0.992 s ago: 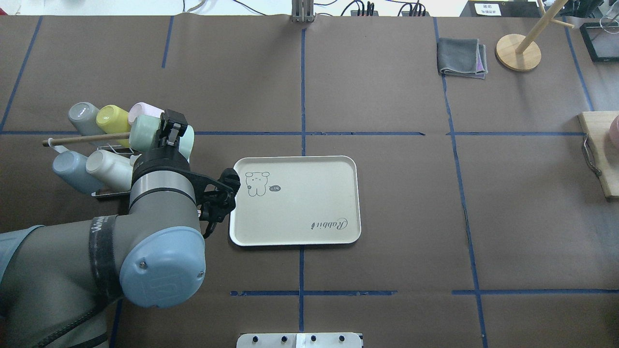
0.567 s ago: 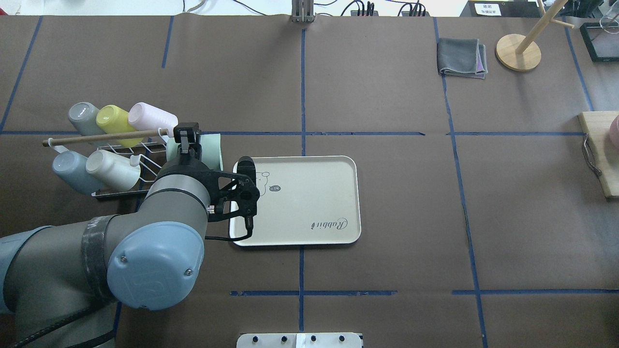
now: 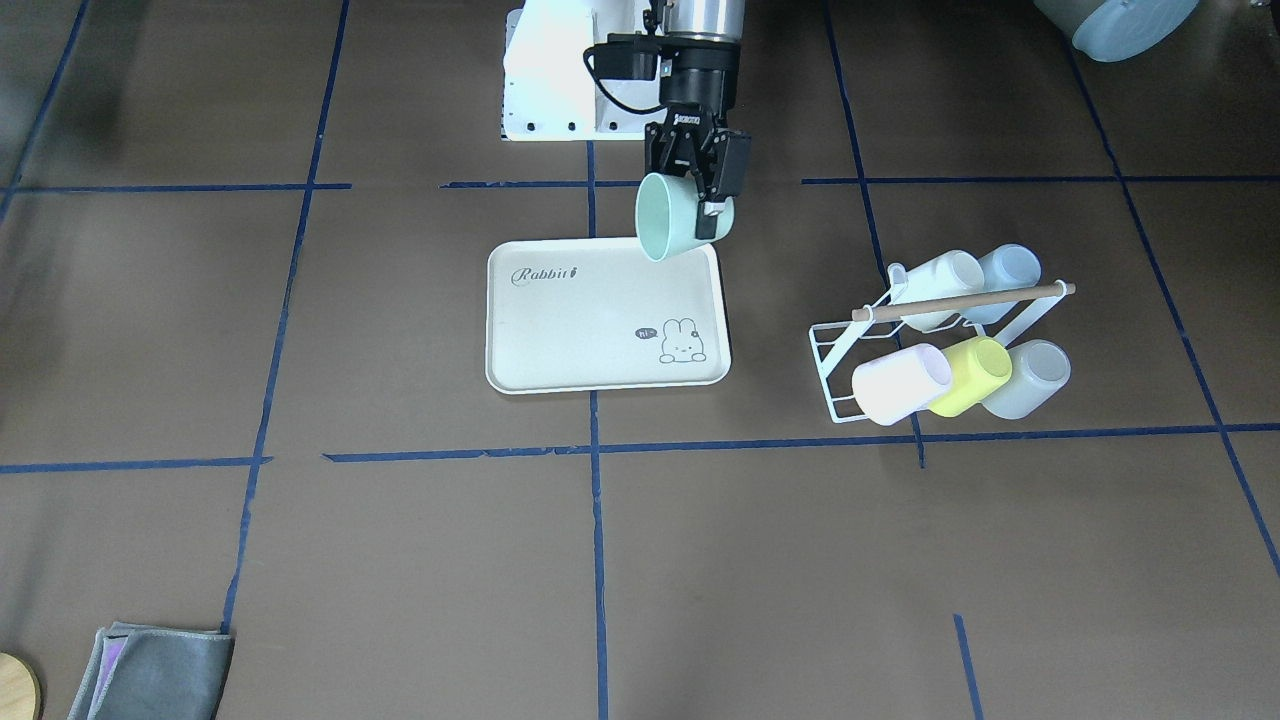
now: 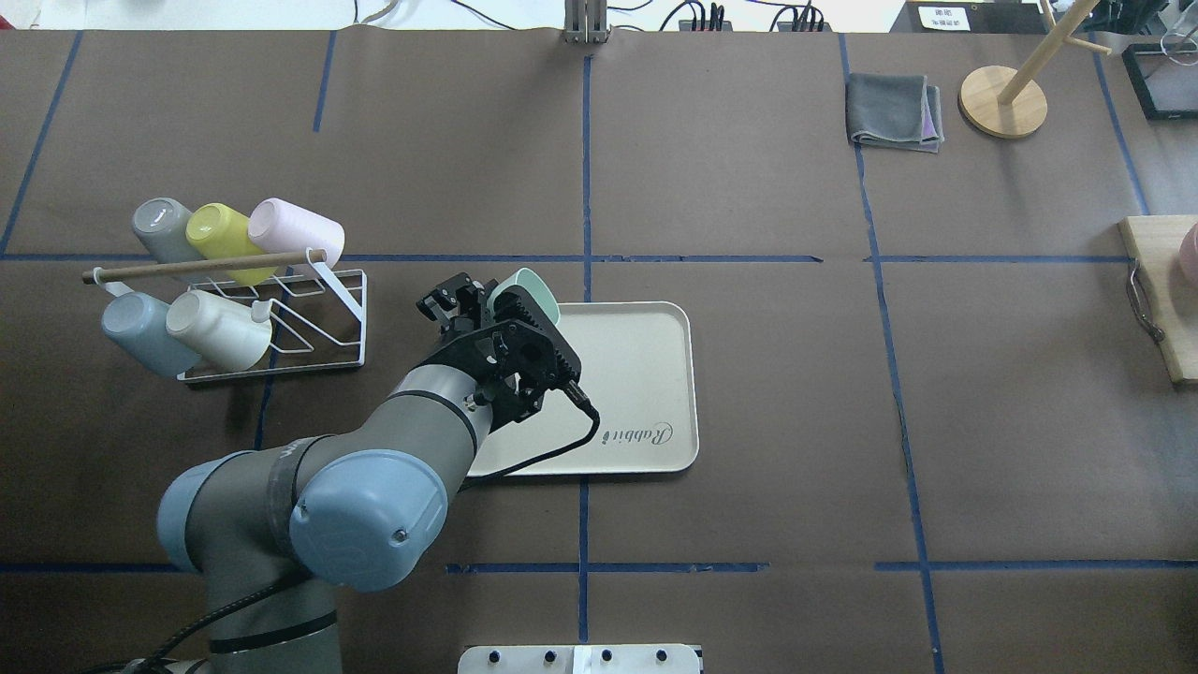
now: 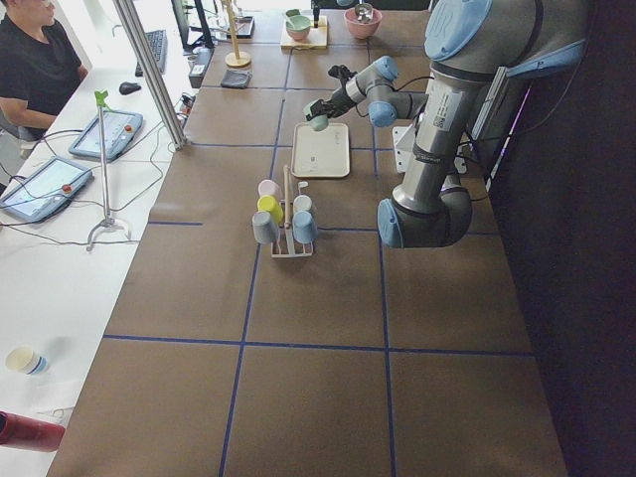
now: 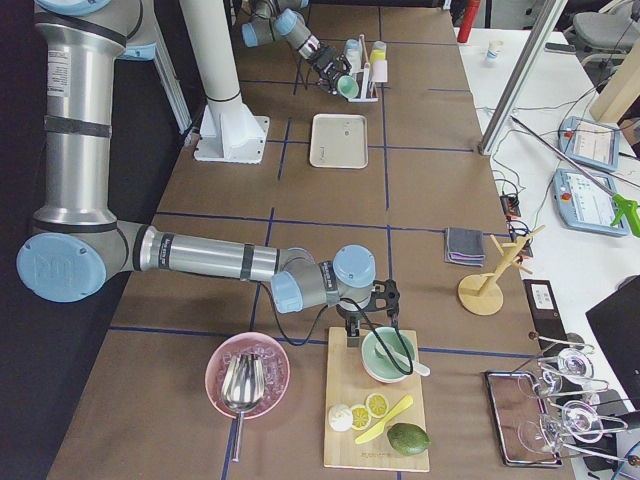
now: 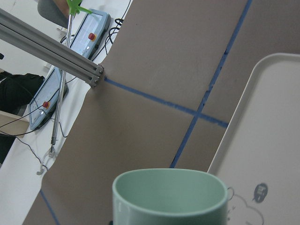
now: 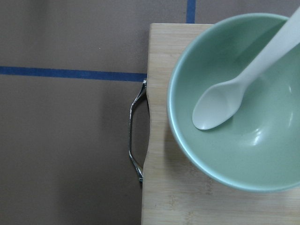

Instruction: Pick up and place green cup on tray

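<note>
**A:** Where is the green cup [image 3: 668,222] right now?

**B:** In the air, clamped in the left gripper [image 3: 703,195]. As far as I can judge, the fingers close on it near its closed end. It hangs tilted, with its mouth turned sideways rather than up.

**A:** Over the tray [image 3: 590,335]?

**B:** Only just. In the front-facing view it sits above the tray's corner nearest the robot, on the side towards the rack [image 3: 832,345], and it touches nothing. The left wrist camera shows the cup's rim with the tray's bunny drawing just beside it (so the tray is near, but mostly off to one side).

**A:** So which step is this?

**B:** The carry, I'd say. The pick-up looks done, since the cup is well apart from the rack. The placing is not yet done.

**A:** What does the next move call for?

**B:** Bringing the cup farther in over the tray's bare middle and turning the wrist until the cup is level. Then it should be lowered until it rests on the tray before the fingers part. Letting go while it is tilted would likely send it rolling.

**A:** And the right gripper [image 6: 372,300]?

**B:** It hangs over a green bowl [image 8: 243,140] with a white spoon [image 8: 220,105] in it, on a wooden board [image 8: 164,201], well apart from all this. Whether it is parted or closed, I cannot tell.
</note>
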`<state>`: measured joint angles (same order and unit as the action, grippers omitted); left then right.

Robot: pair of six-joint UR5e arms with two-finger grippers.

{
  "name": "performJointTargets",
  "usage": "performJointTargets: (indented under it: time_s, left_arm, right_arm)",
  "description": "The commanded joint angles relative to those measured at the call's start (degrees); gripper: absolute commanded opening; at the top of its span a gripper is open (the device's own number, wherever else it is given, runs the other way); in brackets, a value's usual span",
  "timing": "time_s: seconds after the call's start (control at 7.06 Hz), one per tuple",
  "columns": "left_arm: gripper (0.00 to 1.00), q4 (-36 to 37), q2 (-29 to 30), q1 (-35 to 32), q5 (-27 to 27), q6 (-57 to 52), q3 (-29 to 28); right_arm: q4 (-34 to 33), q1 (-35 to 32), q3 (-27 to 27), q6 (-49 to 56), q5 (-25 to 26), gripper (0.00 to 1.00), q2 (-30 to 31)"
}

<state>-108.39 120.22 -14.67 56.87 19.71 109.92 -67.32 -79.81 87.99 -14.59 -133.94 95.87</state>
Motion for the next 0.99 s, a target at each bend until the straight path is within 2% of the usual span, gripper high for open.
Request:
performJointTargets:
  time_s: [0.0, 0.28, 0.71, 0.85]
  left_arm:
    - [0.21, -18.5, 0.0, 0.8, 0.1, 4.4, -6.8]
    - [0.21, -25.5, 0.8, 1.0, 5.1, 10.6, -10.8]
    - [0.20, -32.6, 3.4, 1.0, 5.4, 14.7, -16.8]
    - [0.20, -41.3, 3.4, 1.1, 5.4, 14.7, -22.6]
  right_arm:
    - [0.0, 0.0, 0.0, 0.0, 0.0, 1.00, 0.0]
    - [0.0, 0.0, -0.1, 0.0, 0.0, 1.00, 0.1]
    - [0.0, 0.0, -0.1, 0.0, 0.0, 1.00, 0.3]
    - [0.0, 0.0, 0.0, 0.0, 0.0, 1.00, 0.3]
